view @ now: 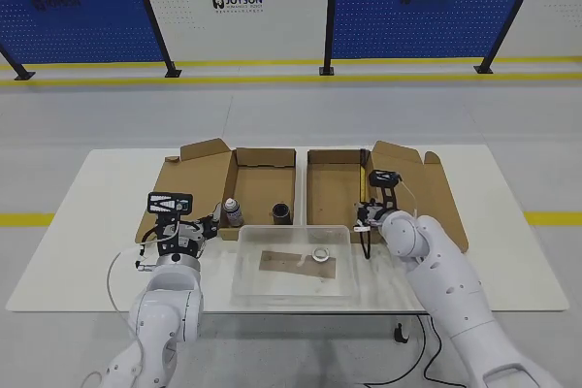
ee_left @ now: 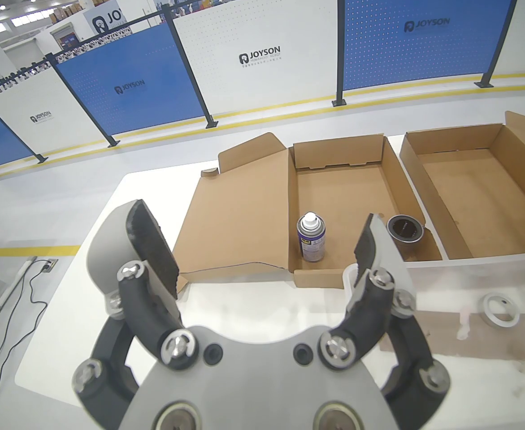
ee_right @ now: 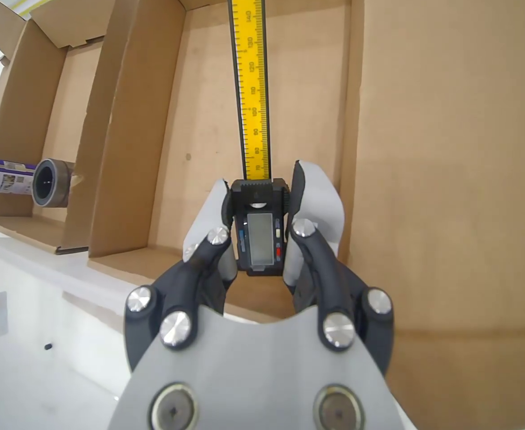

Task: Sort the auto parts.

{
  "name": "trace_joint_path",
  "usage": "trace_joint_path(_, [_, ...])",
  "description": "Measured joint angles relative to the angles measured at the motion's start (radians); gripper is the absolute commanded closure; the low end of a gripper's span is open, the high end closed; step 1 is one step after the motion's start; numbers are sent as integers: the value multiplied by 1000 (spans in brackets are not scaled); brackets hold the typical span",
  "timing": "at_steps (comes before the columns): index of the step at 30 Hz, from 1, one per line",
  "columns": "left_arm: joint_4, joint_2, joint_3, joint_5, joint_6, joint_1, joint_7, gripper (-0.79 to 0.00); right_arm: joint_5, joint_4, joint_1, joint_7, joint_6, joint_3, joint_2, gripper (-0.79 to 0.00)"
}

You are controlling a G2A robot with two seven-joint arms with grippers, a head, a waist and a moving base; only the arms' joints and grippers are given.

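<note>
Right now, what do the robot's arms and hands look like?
Both arms, left arm and right arm, are glossy white rounded shells. The left hand and right hand match: grey metal base plate with silver screws, black curved linkages, white fingers with black pads.

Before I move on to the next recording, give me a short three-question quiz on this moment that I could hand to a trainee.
1. True or false: the right gripper is shut on the caliper.
2. Which of these lies in the clear tray? A. a metal ring B. a wrench C. a roll of tape
3. Fill the gap with open or shut: the left gripper is ___.

Key: 1 true; 2 A; 3 open.
</note>
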Motion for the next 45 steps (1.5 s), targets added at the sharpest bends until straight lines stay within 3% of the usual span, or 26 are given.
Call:
trace_joint_path(6, [0,0,0,0,0,0,0,-785,-7,-14,-9,1,14,-2,-3,-299])
trace_joint_path(11, [0,0,0,0,0,0,0,-785,-23,-26,-13,6,10,2,-2,-332])
trace_joint_path(20, [0,0,0,0,0,0,0,-785,-50,-76,-29,8,1,25,4,-317])
trace_joint_path(27, [0,0,0,0,0,0,0,-785,-128,-217,-43,53,-113,63,27,-311])
trace_joint_path(35, [0,0,0,0,0,0,0,-785,-222,-504,-118,199,-249,90,55,-320])
trace_joint_path(45, [0,0,0,0,0,0,0,-785,-277,-710,-203,411,-391,-44,60,-305])
